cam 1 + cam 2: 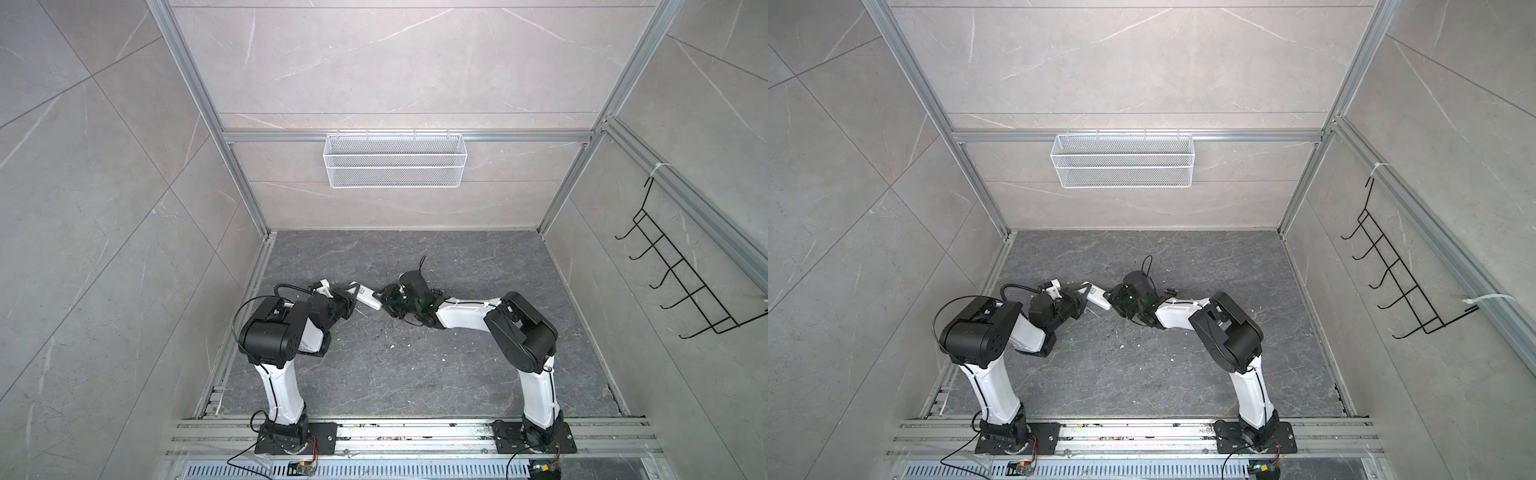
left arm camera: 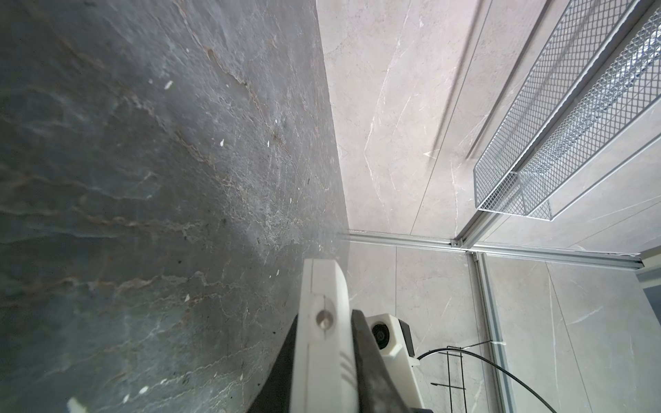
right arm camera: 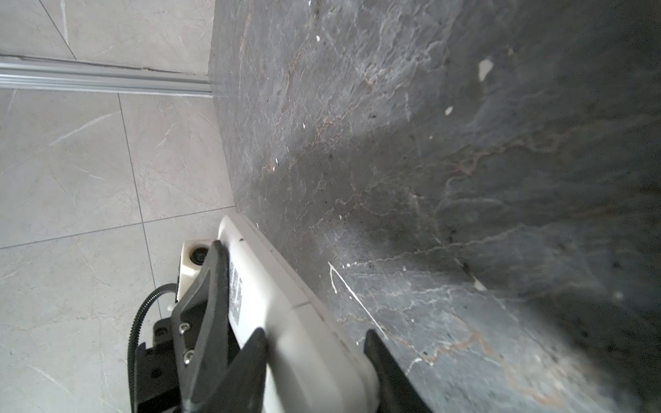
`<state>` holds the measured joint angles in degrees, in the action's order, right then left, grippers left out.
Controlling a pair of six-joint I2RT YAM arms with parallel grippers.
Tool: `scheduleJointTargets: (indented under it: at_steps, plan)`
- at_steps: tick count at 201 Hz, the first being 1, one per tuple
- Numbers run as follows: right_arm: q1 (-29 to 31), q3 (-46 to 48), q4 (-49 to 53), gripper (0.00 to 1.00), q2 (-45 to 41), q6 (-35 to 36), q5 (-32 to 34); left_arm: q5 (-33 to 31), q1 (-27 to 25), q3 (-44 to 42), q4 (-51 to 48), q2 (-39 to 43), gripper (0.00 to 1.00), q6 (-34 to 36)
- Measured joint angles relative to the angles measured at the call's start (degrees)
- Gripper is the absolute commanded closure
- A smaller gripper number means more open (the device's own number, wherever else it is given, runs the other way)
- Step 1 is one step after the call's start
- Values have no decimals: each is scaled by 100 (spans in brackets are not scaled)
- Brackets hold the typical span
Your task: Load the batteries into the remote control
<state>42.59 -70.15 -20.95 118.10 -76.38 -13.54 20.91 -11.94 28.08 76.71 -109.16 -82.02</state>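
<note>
- My left gripper (image 2: 327, 343) is pressed together on the remote control (image 2: 323, 293). One dark finger (image 2: 282, 372) lies flat against each side of it.
- My right gripper (image 3: 314, 336) straddles the opposite end of the same remote. One finger (image 3: 250, 361) lies against the labelled back and the other stands at the far edge. That end is blurred, so I cannot tell whether those jaws squeeze it or only bracket it.
- In both top views the remote (image 1: 368, 297) bridges my two grippers at a slant, over the middle of the dark stone tabletop (image 1: 415, 374) and towards the back wall.
- It is a slim white handset. The left wrist view shows its narrow edge, with a small round metal piece in a recess and a few moulded ridges. The right wrist view shows a plain white back with a grey printed label and a seam running across it.
- The button face is turned away from every camera.
- My grippers hide both ends from above, and I cannot tell whether the remote clears the tabletop.
</note>
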Motion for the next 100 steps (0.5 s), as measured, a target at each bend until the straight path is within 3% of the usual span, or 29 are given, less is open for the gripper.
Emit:
scheduleJointTargets:
  at_steps: [57, 100]
  plan:
    - [-52, -186, 369, 71, 9, 146, 85, -116, 0, 101, -50, -101, 100, -2]
    - [-111, -337, 741, 71, 9, 376, 153, -98, -7, 282, -83, -282, 100, -22]
